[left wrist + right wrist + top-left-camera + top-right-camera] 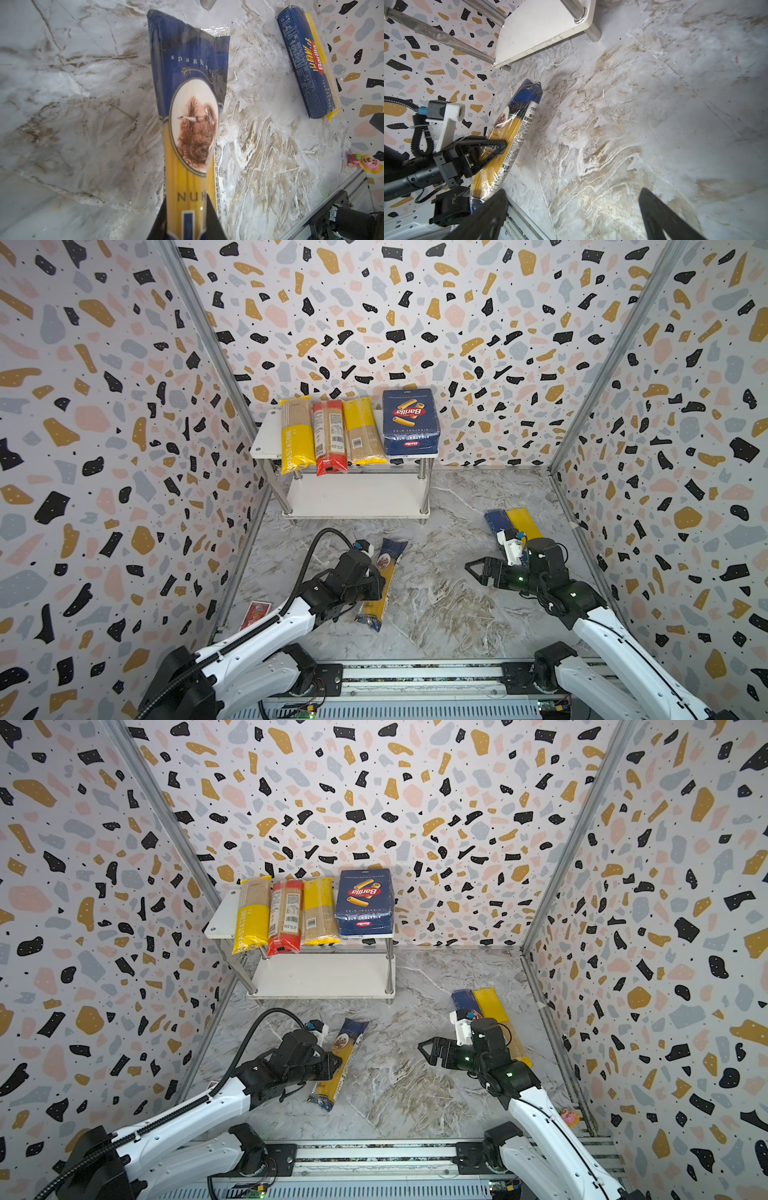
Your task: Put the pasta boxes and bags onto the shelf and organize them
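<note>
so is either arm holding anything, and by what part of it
The left tool is shut on the blue-and-yellow spaghetti bag, gripping its yellow middle stretch. The right tool is open and holds nothing.

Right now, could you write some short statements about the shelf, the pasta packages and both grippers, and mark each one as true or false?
1. The left gripper is shut on the blue-and-yellow spaghetti bag. True.
2. The shelf carries three bags and the rigatoni box on its upper tier. True.
3. The lower tier is full of packages. False: no package shows on the lower board.
4. The right gripper holds the narrow Barilla box. False: the right gripper is open and holds nothing; the spaghetti box lies on the table against a yellow bag.
</note>
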Motion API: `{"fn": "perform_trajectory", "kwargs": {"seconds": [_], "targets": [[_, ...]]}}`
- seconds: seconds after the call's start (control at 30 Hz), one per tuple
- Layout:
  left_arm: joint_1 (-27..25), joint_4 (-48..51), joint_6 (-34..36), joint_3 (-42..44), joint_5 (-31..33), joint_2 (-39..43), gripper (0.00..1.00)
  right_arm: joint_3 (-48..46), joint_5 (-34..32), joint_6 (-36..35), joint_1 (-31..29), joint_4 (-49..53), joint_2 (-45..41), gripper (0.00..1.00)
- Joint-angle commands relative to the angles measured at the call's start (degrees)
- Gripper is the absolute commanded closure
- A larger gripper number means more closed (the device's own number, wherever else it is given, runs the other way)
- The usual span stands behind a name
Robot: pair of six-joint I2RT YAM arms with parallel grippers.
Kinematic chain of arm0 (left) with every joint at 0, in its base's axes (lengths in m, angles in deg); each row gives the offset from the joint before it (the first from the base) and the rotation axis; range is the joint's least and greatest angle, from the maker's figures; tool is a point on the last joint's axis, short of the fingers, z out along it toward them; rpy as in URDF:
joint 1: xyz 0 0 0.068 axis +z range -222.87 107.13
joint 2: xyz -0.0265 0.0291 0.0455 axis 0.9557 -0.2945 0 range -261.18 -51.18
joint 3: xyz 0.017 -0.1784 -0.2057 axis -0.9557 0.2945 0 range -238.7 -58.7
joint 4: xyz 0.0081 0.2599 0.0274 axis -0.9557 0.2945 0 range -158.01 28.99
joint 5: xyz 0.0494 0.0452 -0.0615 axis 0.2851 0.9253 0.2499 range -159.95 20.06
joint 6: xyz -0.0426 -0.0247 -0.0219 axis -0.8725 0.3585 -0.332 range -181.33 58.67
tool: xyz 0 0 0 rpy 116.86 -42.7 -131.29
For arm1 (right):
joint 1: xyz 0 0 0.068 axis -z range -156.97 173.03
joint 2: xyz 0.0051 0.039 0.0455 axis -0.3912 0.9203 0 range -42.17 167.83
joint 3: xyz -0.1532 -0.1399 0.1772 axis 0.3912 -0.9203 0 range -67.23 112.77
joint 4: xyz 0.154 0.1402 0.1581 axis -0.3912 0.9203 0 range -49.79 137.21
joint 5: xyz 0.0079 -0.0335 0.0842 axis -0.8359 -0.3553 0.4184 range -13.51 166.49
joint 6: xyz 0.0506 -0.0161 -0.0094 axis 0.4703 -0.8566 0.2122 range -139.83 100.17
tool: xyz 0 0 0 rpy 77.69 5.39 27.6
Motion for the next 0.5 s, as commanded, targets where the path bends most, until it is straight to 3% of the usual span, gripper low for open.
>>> {"fn": "perform_trajectory", "kwargs": {"seconds": [0.0, 0.47], "targets": [[1.1, -8.3, 1.2, -4.6, 0.1, 1.0, 1.00, 3.0, -0.1, -1.3, 0.2, 0.7, -0.2, 0.01], [7.1, -15.4, 7.4, -12.2, -1.1, -9.6, 1.00, 5.6, -1.2, -3.1, 0.3, 3.7, 0.1, 0.01]]}}
